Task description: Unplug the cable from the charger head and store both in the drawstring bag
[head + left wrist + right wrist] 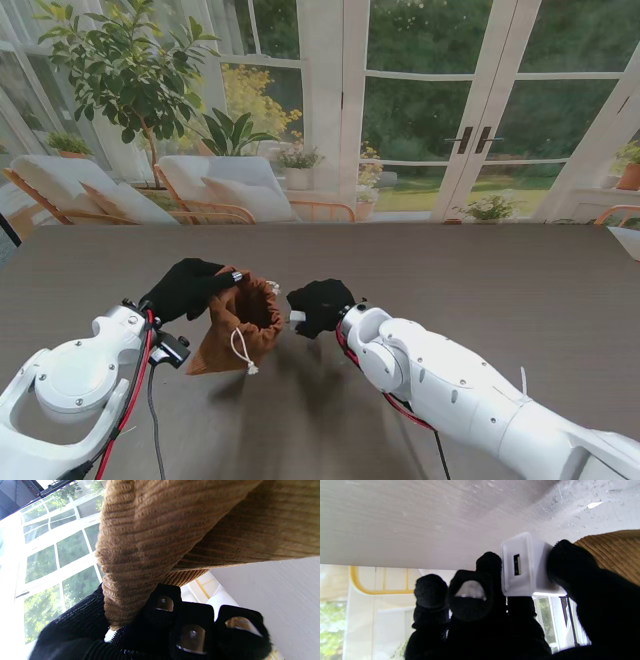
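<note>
Two steps look done, as the white cube charger head (528, 566) pinched in the right hand (320, 305) shows an empty port beside the brown corduroy drawstring bag (240, 325), whose rim the left hand (185, 288) grips mid-desk; bagging remains, cable unseen.

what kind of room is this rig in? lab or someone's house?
Looks like a home sunroom or a staged living space, not a lab: glass French doors onto a garden, cushioned lounge chairs, and a potted tree behind the table.

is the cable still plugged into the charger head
Unplugged: the charger head in the right hand shows an empty port, no cable in it.
</note>
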{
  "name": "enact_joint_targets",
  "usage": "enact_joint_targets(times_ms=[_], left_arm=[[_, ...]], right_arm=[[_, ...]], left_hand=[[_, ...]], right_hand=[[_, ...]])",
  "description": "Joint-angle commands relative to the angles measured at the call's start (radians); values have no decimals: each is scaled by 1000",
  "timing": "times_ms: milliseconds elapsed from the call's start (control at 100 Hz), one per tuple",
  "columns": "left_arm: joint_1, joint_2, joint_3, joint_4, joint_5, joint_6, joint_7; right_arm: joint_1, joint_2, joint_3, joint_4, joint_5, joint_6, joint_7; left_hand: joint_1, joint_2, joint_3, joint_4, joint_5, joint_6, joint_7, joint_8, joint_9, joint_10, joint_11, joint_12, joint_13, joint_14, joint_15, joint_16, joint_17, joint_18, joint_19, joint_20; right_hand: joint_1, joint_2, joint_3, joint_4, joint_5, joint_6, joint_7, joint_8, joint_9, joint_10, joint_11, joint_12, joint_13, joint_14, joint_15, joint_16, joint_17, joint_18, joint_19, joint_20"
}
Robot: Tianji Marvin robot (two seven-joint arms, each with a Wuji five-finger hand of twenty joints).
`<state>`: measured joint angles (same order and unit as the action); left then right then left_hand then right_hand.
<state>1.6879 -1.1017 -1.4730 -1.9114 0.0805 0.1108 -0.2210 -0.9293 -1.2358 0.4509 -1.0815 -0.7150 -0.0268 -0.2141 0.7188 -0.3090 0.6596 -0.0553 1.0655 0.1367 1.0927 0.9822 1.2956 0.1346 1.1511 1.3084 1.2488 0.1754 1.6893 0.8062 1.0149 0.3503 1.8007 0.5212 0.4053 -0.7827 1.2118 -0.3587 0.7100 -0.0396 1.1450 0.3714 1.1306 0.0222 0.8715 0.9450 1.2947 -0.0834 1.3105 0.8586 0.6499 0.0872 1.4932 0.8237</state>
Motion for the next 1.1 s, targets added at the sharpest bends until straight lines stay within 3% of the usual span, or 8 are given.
enact_joint_targets(times_ms=[0, 500, 720, 1090], left_arm=[[-2, 0, 0, 2, -4, 5, -23], [-13, 1, 8, 5, -1, 24, -30], [-43, 1, 24, 28, -3, 30, -35], [-82, 3, 49, 65, -10, 32, -51]], right_arm=[[-10, 15, 18, -29, -12, -8, 16], [-76, 96, 214, -250, -59, -71, 163], [-120, 119, 311, -364, -73, -71, 230], [-206, 140, 437, -495, -97, -180, 256]], left_hand=[[43, 30, 22, 23, 22, 150, 2, 2, 49, -16, 16, 28, 23, -120, 48, -1, 33, 14, 215, 10], [44, 32, 20, 22, 20, 148, 1, 2, 49, -15, 15, 29, 23, -118, 48, -1, 33, 14, 215, 10], [46, 32, 20, 22, 20, 150, 1, 2, 49, -15, 15, 29, 23, -118, 48, 0, 33, 14, 215, 10], [46, 33, 17, 22, 19, 149, 1, 2, 48, -15, 14, 29, 23, -118, 48, 0, 33, 14, 215, 10]], right_hand=[[93, -4, 138, 20, 51, -89, 122, 40, 55, -13, 12, 23, 27, -64, 29, 18, 440, -34, 3, -7], [93, -11, 153, 14, 50, -97, 125, 47, 55, -15, 7, 30, 27, -65, 26, 21, 442, -42, -4, 5], [97, -10, 150, 15, 51, -95, 123, 48, 53, -14, 5, 32, 27, -63, 26, 22, 439, -40, -6, 8], [94, -8, 151, 15, 48, -107, 121, 53, 49, -20, 3, 36, 27, -57, 22, 22, 435, -34, -10, 14]])
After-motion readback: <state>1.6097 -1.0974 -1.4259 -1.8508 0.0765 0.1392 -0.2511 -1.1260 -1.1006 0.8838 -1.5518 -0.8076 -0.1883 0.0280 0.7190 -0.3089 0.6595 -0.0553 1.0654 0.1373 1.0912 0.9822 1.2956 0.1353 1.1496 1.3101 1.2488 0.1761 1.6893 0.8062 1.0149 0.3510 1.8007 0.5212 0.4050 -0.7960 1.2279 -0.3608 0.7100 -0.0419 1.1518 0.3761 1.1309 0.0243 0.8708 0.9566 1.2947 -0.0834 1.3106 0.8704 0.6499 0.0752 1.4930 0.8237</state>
